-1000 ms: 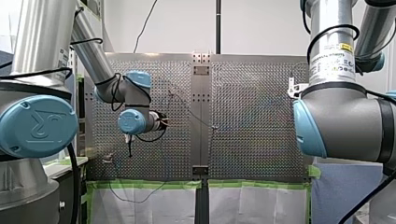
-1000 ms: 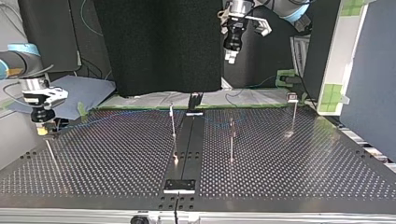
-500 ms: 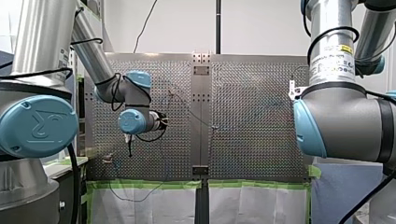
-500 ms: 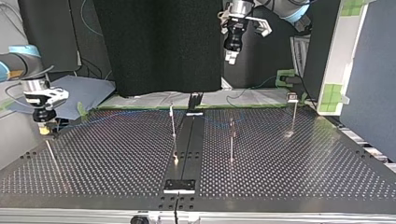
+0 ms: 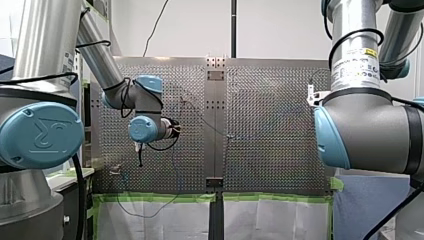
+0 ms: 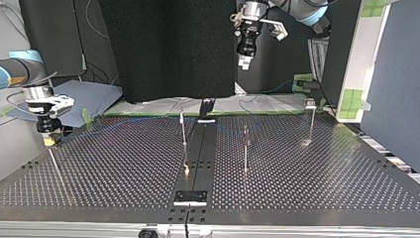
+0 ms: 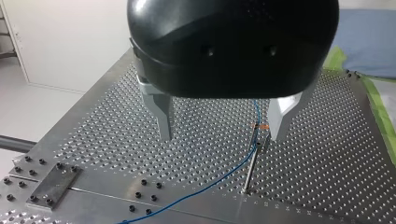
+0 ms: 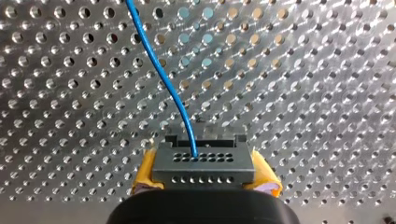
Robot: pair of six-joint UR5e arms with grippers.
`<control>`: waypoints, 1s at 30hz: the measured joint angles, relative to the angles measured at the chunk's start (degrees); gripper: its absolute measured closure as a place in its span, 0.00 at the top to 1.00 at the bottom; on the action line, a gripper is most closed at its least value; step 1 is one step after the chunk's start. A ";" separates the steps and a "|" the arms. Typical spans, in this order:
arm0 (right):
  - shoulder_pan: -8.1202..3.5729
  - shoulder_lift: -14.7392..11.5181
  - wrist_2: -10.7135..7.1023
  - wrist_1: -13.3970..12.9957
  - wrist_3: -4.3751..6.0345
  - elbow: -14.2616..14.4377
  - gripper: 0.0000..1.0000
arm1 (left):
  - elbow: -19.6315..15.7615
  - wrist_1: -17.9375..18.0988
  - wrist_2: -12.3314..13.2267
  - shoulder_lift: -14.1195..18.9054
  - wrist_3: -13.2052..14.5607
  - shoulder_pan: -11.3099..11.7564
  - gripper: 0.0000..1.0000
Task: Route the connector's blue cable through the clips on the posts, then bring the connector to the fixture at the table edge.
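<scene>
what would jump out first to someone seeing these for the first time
The bright blue cable running over the perforated table into the grey connector, which my right gripper clamps between yellow pads, at the top view's left. Next, my left gripper, open and empty, hangs above a thin post that the cable reaches at its top.

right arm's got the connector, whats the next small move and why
Probably lower my right gripper a little toward the table. It is shut on the connector, with the blue cable leaving it, and in the top view it hangs just above the table near that view's left edge. My left gripper is open and empty, so the carrying seems to fall to the right arm.
</scene>
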 joint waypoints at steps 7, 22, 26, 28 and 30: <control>0.05 0.08 -0.61 -0.23 -0.01 -0.10 0.02 | 0.14 -0.18 0.00 -0.03 0.03 0.01 1.00; -0.51 0.29 -0.80 -0.11 -0.04 -0.10 0.02 | 0.19 -0.60 0.00 -0.01 0.51 0.02 1.00; -0.54 0.37 -1.06 -0.33 -0.04 -0.10 0.02 | 0.18 -0.63 0.00 -0.01 0.54 0.05 1.00; -0.56 0.47 -1.14 -0.40 -0.03 -0.13 0.02 | 0.19 -0.68 -0.15 -0.03 0.58 0.06 1.00; -0.61 0.61 -1.19 -0.44 -0.02 -0.14 0.02 | 0.19 -0.84 -0.50 -0.02 0.73 0.04 1.00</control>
